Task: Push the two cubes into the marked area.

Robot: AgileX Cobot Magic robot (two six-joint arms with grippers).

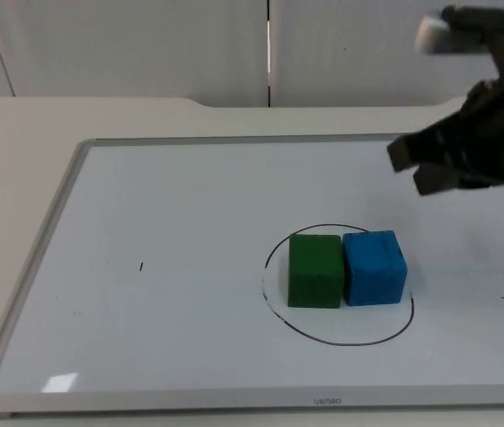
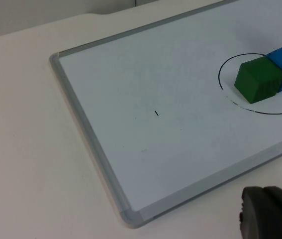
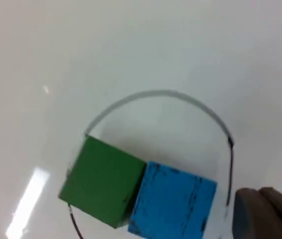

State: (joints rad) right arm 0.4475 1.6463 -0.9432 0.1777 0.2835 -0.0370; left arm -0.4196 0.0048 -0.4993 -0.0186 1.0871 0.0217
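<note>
The green cube (image 1: 315, 269) and the blue cube (image 1: 374, 267) sit side by side, touching, inside the drawn circle (image 1: 274, 249) on the whiteboard (image 1: 172, 267) — the blue one at the green one's 3 o'clock, its far edge close to the line, perhaps on it. Judged from this, the push looks essentially done. The right gripper (image 1: 420, 169) hangs above the board at about 1 o'clock from the cubes, apart from them, probably lifted off so as not to disturb them; its two fingers (image 1: 400, 153) look slightly parted and hold nothing. The left gripper (image 2: 267, 214) waits off the board over the desk (image 2: 26, 149), near the board's corner, likely keeping out of the way — I cannot tell how its fingers stand.
</note>
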